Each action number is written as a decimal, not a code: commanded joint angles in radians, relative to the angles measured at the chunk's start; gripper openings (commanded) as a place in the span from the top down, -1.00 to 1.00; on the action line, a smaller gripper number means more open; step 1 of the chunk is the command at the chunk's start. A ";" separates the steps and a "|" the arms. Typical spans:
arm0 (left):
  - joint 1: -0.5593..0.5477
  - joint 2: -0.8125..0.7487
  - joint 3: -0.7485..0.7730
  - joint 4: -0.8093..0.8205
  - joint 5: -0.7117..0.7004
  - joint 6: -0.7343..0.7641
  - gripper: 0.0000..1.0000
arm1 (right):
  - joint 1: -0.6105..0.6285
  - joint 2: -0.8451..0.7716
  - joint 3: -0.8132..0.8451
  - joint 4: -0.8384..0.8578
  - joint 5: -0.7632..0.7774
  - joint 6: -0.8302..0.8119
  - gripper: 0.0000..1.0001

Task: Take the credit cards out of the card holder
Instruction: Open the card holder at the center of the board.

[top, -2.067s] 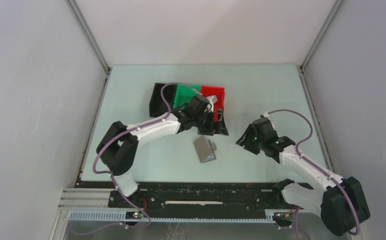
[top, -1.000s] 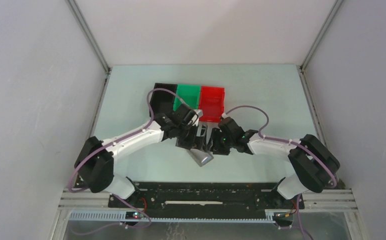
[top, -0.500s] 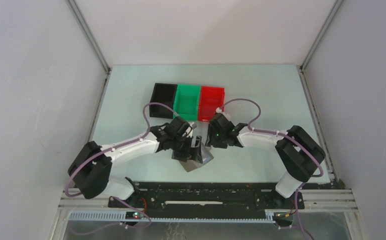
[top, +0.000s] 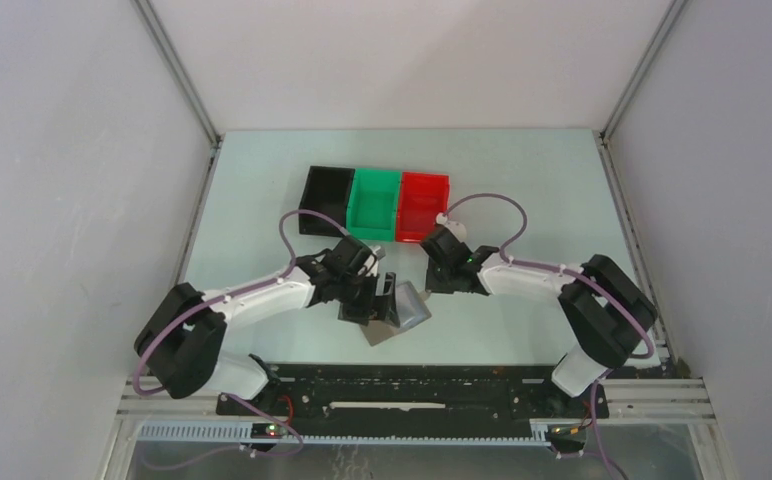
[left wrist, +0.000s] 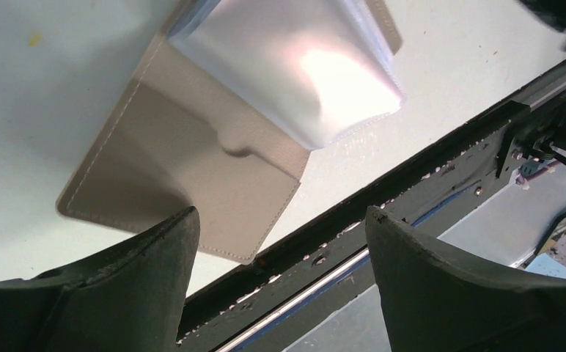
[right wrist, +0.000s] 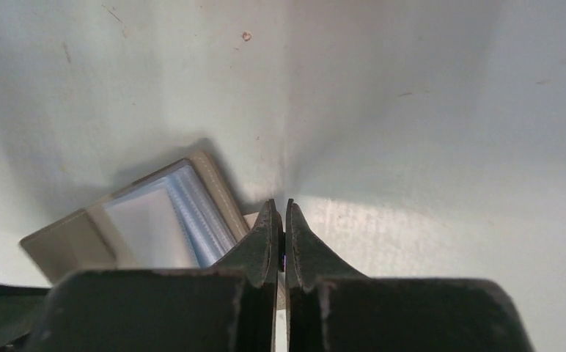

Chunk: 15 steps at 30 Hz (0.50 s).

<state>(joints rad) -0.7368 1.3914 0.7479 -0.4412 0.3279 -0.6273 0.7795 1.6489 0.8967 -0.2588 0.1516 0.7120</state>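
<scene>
Left end effector [top: 365, 300] hovers with its fingers [left wrist: 126, 286] spread wide over the left part of the card holder [left wrist: 192, 169]; whether they touch it cannot be told. The card holder lies open on the tabletop [top: 522, 190], near its near edge and about midway across. Its grey-taupe cover is flat and its blue-grey inner pockets [left wrist: 295, 66] fan upward, glared over so their contents cannot be made out. Right end effector [right wrist: 281, 209] sits just right of the holder with its fingers pressed together, tips close to the holder's far right corner; whether anything is caught between them cannot be told. Farther back stand a black bin [top: 325, 200], a green bin [top: 375, 205] and a red bin [top: 423, 207], side by side.
</scene>
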 commanded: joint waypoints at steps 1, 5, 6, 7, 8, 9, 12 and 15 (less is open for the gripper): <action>0.008 -0.003 0.024 0.010 0.000 0.041 -0.77 | 0.009 -0.169 -0.003 -0.055 0.109 -0.014 1.00; 0.010 0.021 0.072 0.007 -0.005 0.050 -0.77 | 0.029 -0.272 -0.012 -0.120 0.131 0.013 1.00; 0.010 0.025 0.085 0.007 -0.005 0.050 -0.77 | 0.038 -0.290 -0.013 -0.133 0.134 0.023 1.00; 0.010 0.028 0.097 0.005 -0.001 0.052 -0.77 | 0.046 -0.308 -0.012 -0.148 0.135 0.036 1.00; 0.010 0.031 0.107 -0.001 0.002 0.053 -0.77 | 0.055 -0.323 -0.012 -0.162 0.133 0.051 1.00; 0.011 0.029 0.118 -0.006 0.005 0.053 -0.76 | 0.065 -0.336 -0.013 -0.174 0.131 0.072 1.00; 0.011 0.005 0.135 -0.015 0.002 0.050 -0.77 | 0.095 -0.362 -0.012 -0.201 0.117 0.143 1.00; 0.012 -0.019 0.145 -0.016 -0.004 0.043 -0.77 | 0.124 -0.357 -0.013 -0.207 0.115 0.180 1.00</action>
<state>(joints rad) -0.7303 1.4216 0.8360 -0.4515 0.3252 -0.6006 0.8646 1.3079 0.8833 -0.4221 0.2489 0.8005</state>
